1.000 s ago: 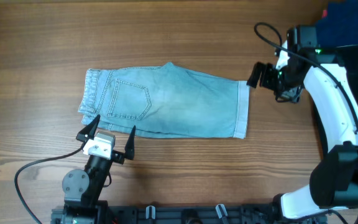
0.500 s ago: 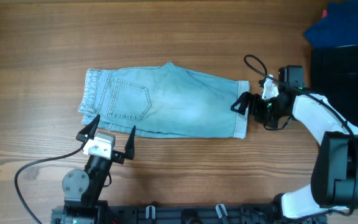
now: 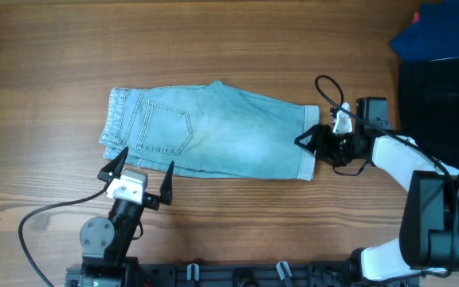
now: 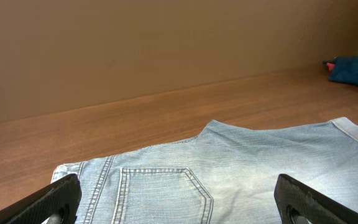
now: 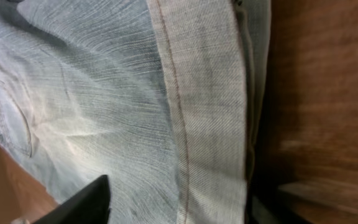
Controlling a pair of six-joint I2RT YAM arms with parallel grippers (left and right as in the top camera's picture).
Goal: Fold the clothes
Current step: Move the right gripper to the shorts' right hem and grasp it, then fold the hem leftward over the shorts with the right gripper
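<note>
Swinging in from the right, our right gripper (image 3: 303, 142) reached the hem of the denim shorts (image 3: 213, 131) lying flat on the table (image 3: 213, 48), fingers spread astride it, left gripper (image 3: 138, 169) likewise unclenched, and we judged the grasp needed only a clamp next.

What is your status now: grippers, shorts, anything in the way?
Left gripper open at waistband end. Right gripper open, straddling hem. Denim shorts flat, folded in half lengthwise. Nothing in the way.

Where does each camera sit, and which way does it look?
Overhead: above the table, straight down on the denim shorts; left hand and right hand show.
Left wrist: low, facing across the shorts to the far wall; own fingertips show.
Right wrist: close over the shorts' hem; own fingertip shows.
All share the shorts.
</note>
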